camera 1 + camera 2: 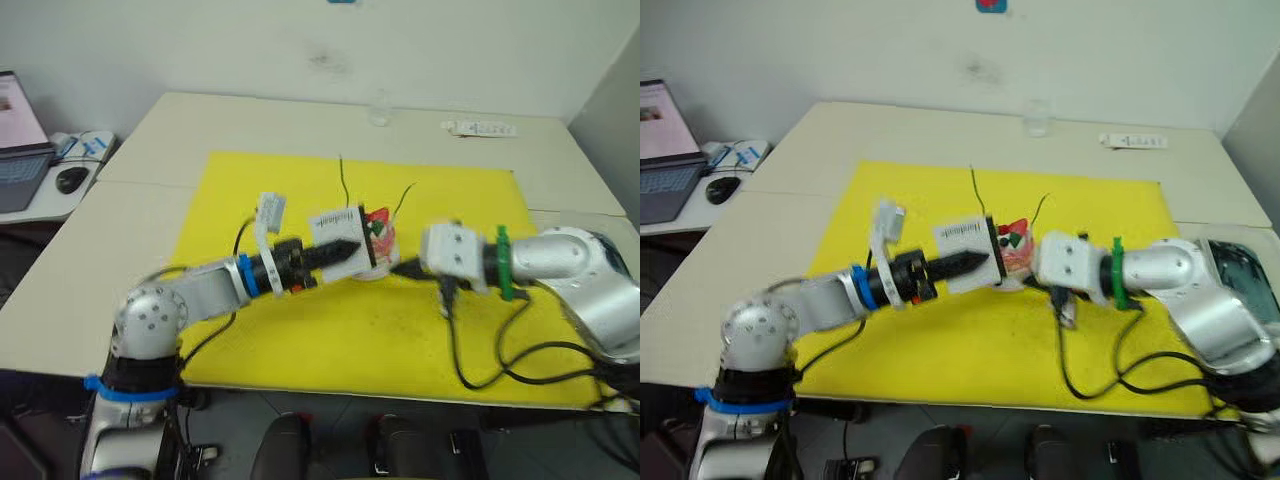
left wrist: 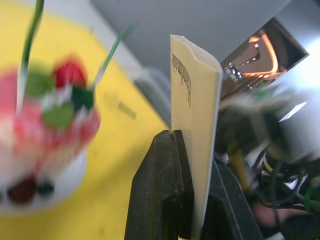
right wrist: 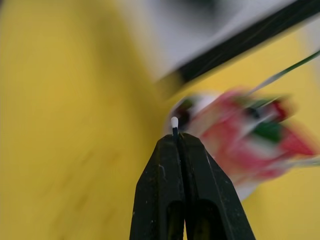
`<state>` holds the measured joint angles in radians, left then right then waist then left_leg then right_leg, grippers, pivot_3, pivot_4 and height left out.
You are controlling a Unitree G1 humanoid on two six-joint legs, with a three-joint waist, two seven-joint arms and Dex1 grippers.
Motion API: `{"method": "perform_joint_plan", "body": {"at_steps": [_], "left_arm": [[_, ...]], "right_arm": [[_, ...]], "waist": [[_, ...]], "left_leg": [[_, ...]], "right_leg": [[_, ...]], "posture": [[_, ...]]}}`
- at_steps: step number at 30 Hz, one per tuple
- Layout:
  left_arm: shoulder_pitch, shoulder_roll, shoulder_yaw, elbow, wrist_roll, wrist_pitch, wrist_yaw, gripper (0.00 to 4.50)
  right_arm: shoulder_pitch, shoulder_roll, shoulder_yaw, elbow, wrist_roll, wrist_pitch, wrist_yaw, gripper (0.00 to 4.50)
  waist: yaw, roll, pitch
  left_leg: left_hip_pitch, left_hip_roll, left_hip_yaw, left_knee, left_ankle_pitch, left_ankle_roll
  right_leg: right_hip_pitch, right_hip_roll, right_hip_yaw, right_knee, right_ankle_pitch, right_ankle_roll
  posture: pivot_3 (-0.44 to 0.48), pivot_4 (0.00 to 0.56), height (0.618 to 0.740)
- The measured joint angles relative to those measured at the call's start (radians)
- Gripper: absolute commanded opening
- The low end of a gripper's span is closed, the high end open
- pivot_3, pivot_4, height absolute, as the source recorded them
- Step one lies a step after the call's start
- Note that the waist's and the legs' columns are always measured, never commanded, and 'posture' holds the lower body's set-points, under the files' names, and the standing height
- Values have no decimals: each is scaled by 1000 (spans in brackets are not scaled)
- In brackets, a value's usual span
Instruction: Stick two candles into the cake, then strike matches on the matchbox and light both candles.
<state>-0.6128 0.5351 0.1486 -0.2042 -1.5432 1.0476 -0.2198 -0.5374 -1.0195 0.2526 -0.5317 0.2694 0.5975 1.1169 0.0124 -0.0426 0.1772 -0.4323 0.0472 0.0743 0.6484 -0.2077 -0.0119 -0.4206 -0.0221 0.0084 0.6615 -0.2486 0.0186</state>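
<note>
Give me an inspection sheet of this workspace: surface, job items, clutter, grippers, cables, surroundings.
Surface: yellow mat on a beige table.
Job's things: cake mid-mat on its white plate; two candles standing in it; matchbox held upright beside the cake; match, white tip showing.
Clutter: clear cup and white strip at the table's far edge.
Grippers: left gripper shut on the matchbox; right gripper shut on the match, close to the cake.
Cables: black cables looping over the mat by the right arm.
Surroundings: laptop, mouse on a side desk at the left; white wall behind.
</note>
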Motion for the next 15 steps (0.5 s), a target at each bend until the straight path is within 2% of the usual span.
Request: {"method": "perform_joint_plan", "body": {"at_steps": [3, 5, 7, 10, 15], "left_arm": [[-179, 33, 119, 97, -186, -56, 79, 0], [-189, 33, 138, 97, -247, -69, 104, 0], [-101, 30, 93, 48, -228, -45, 97, 0], [65, 5, -5, -9, -140, -12, 90, 0], [133, -14, -71, -81, -47, -9, 77, 0]], "right_arm": [[-26, -119, -95, -25, 101, 60, 112, 21], [-95, -115, -150, -21, 161, 116, 123, 21], [-153, -73, -173, -8, 197, 165, 94, 21], [-163, 22, -182, 27, 205, 197, 11, 21], [-189, 107, -182, 31, 205, 219, -84, 21]], "waist": [[-9, 2, 0], [-22, 3, -1], [-28, 2, -1], [-29, 1, 0], [-20, 1, 0]], "left_leg": [[3, 0, 1, 0, 0, 0], [9, -1, 5, -3, 0, 0], [17, 0, 5, -5, 0, 0], [15, 1, 4, -4, 0, -1], [13, 0, 5, -3, 0, -1]], "right_leg": [[2, 0, 1, 0, 0, 1], [5, 0, 5, 0, 0, 1], [12, 0, 6, -1, -2, 1], [10, 0, 6, 2, -2, -1], [9, 0, 6, 2, -1, -2]], "posture": [[0, 150, 740], [0, 150, 740], [0, 150, 740], [0, 150, 740], [0, 150, 740]]}}
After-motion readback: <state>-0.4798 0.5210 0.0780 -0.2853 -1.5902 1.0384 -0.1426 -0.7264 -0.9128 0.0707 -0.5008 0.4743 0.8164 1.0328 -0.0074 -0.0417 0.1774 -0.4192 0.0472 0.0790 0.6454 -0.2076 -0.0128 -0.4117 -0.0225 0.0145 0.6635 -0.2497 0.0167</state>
